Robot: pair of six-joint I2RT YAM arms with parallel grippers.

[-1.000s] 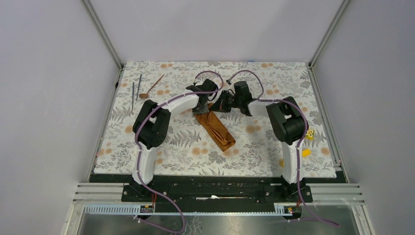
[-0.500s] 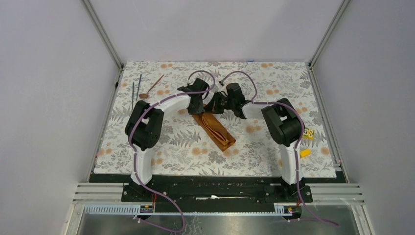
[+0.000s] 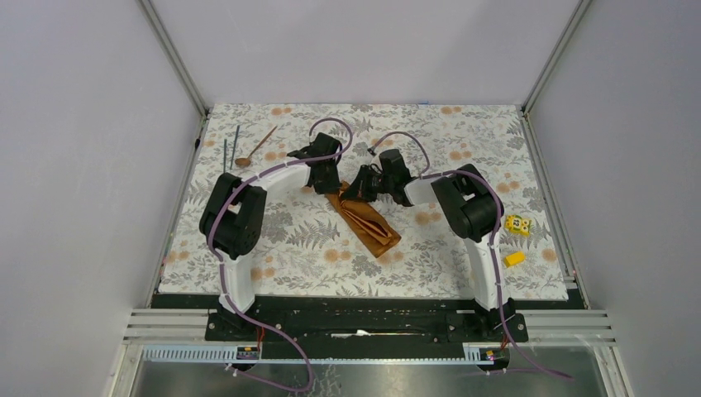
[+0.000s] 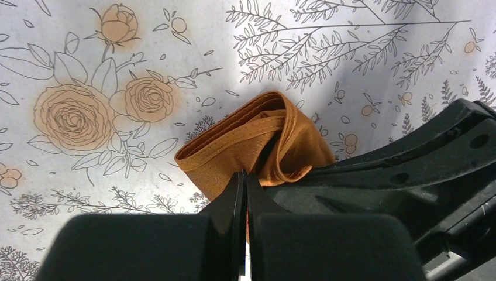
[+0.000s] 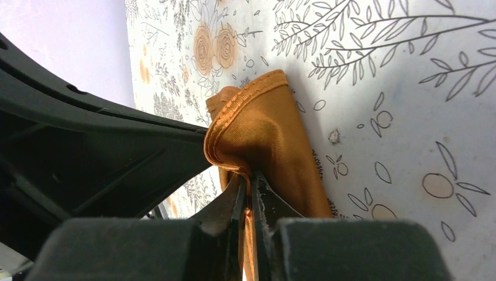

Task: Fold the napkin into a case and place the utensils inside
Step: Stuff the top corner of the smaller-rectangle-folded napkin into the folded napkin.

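Note:
The rust-orange napkin (image 3: 366, 223) lies folded into a narrow strip, running diagonally across the middle of the floral tablecloth (image 3: 430, 141). Its far end is bunched and lifted off the cloth. My left gripper (image 3: 331, 189) is shut on that end's left edge (image 4: 234, 143), fingertips (image 4: 237, 193) pressed together. My right gripper (image 3: 355, 191) pinches the right edge (image 5: 263, 132), with a sliver of orange cloth between its fingers (image 5: 266, 202). The utensils lie at the far left: a copper spoon (image 3: 257, 146) and two dark rods (image 3: 230, 149).
Two small yellow blocks (image 3: 517, 223) (image 3: 514, 259) sit near the tablecloth's right edge. The enclosure's metal frame posts (image 3: 174, 58) rise at the back corners. Both arms' elbows hang over the tablecloth on either side of the napkin.
The right gripper has shifted left and slightly toward the front, drawing the napkin's far end with it. The left gripper has shut on the cloth.

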